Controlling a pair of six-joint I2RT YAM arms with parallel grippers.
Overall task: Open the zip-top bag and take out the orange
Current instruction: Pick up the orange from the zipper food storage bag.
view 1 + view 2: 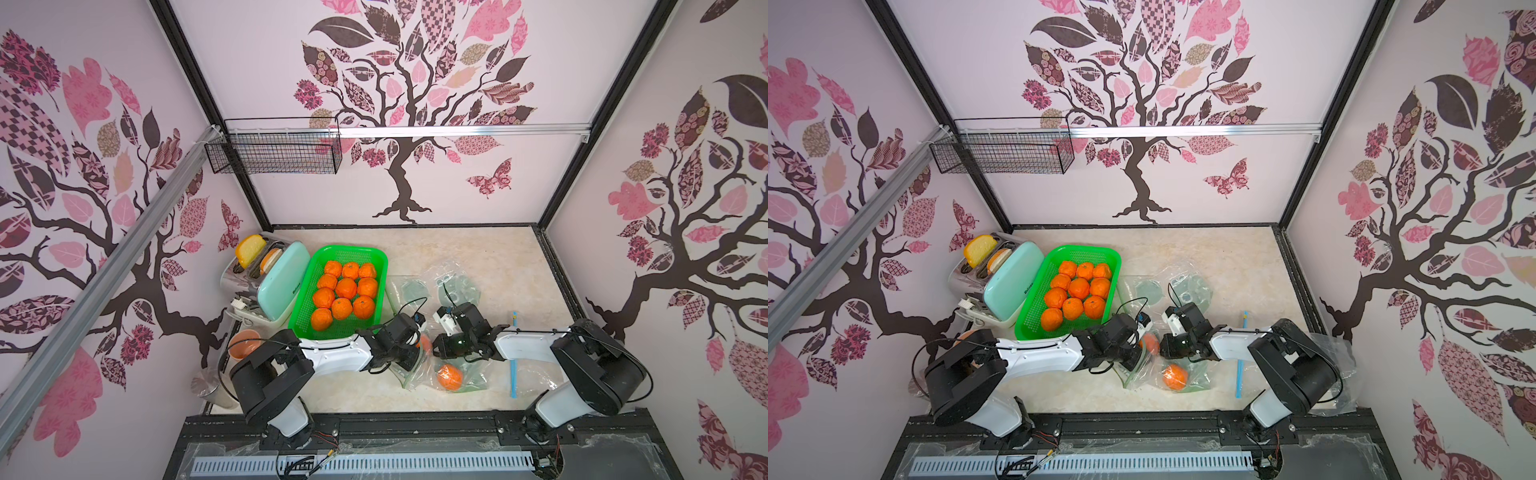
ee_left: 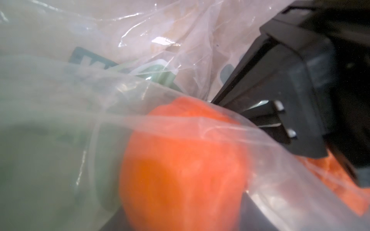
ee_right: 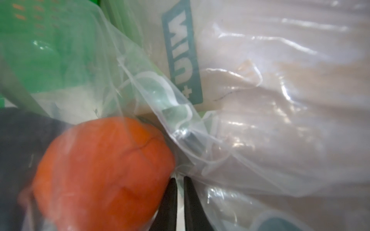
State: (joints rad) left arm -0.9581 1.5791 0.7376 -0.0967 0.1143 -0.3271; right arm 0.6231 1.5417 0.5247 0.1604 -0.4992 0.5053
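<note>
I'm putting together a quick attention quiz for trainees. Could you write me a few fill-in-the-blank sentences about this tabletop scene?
The basket holding the loose oranges is coloured ___.
The thin stick lying flat is coloured ___.
The pincer shut on the zip-top bag is the ___ one.
The toaster holds slices of ___.
Missing words: green; blue; right; bread.

The beige surface (image 1: 478,257) carries a toaster (image 1: 278,282) and green basket (image 1: 306,305) at left, clear bags (image 1: 467,286) centre, zip-top bag (image 1: 473,379) lower centre, blue straw (image 1: 513,378) right.
</note>
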